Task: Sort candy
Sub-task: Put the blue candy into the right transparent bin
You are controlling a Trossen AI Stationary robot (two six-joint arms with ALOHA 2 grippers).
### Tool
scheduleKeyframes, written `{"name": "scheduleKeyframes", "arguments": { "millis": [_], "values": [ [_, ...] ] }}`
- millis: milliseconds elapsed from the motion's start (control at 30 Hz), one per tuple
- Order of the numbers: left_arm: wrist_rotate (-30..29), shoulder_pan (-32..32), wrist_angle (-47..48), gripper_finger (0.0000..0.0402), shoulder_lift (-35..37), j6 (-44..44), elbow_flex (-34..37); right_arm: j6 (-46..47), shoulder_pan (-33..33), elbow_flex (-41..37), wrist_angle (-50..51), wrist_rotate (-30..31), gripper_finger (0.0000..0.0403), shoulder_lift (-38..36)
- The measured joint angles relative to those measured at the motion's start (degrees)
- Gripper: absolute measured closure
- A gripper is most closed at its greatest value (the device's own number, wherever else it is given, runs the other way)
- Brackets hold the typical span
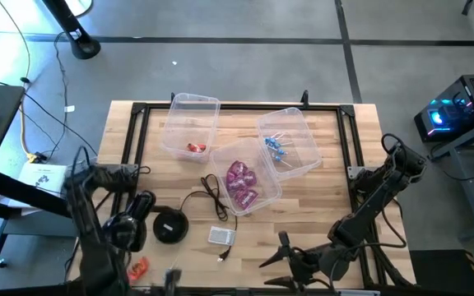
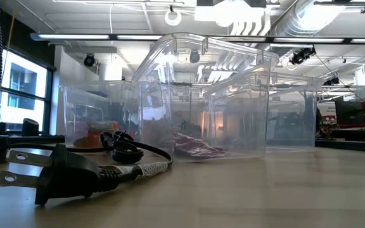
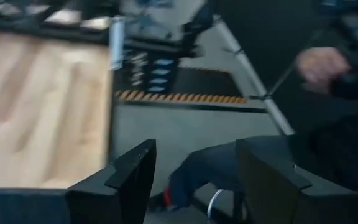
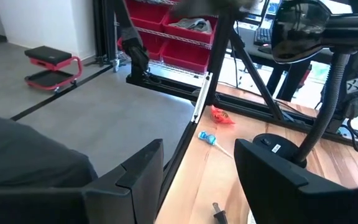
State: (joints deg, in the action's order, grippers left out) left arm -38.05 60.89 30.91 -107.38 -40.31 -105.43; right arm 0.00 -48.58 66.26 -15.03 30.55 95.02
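Candy (image 1: 139,265) beside left pincer (image 1: 169,279).

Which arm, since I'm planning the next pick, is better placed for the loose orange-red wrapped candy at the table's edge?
Probably left. The orange-red wrapped candy lies at the table's front-left edge beside the left arm, whose left gripper is open. The open right gripper waits farther off, front-right.

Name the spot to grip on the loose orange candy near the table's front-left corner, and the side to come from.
Grip the orange candy across its middle, coming straight down from above. It lies flat on the table, probably too low for a side approach, and there is bare wood around it for the fingers. The left claw, open, looks nearest.
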Motion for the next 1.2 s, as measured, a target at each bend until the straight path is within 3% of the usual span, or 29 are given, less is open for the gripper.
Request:
{"name": "scheduleKeyframes", "arguments": {
  "millis": [133,333,467,667,867,967,1200],
  "values": [
    [-0.5,2.6,-9.6,0.0188,-5.4,4.1,0.0,0.7,0.1,0.0,0.2,0.0,0.0210,0.0],
    [1.2,3.8,-6.4,0.0188,-12.4,-6.6,0.1,1.9,0.3,0.0,0.9,-0.1,0.0210,0.0],
    [6.7,3.6,1.2,0.0188,-15.6,-16.3,0.1,3.0,0.7,0.0,1.1,-0.1,0.0210,0.0],
    [14.6,3.6,24.4,0.0188,-17.8,-32.5,0.1,4.5,1.6,0.0,2.5,-0.1,0.0210,0.0],
    [16.3,3.4,43.2,0.0188,-18.0,-47.2,0.7,6.3,2.5,0.0,4.4,-0.1,0.0210,0.2],
    [17.9,2.5,43.9,0.0188,-18.0,-49.6,2.1,7.6,2.6,0.0,5.1,-0.1,0.0210,0.2],
    [28.9,0.0,40.5,0.0188,-18.0,-53.2,8.1,8.1,2.6,0.0,5.6,-0.1,0.0210,0.4]
  ]
}}
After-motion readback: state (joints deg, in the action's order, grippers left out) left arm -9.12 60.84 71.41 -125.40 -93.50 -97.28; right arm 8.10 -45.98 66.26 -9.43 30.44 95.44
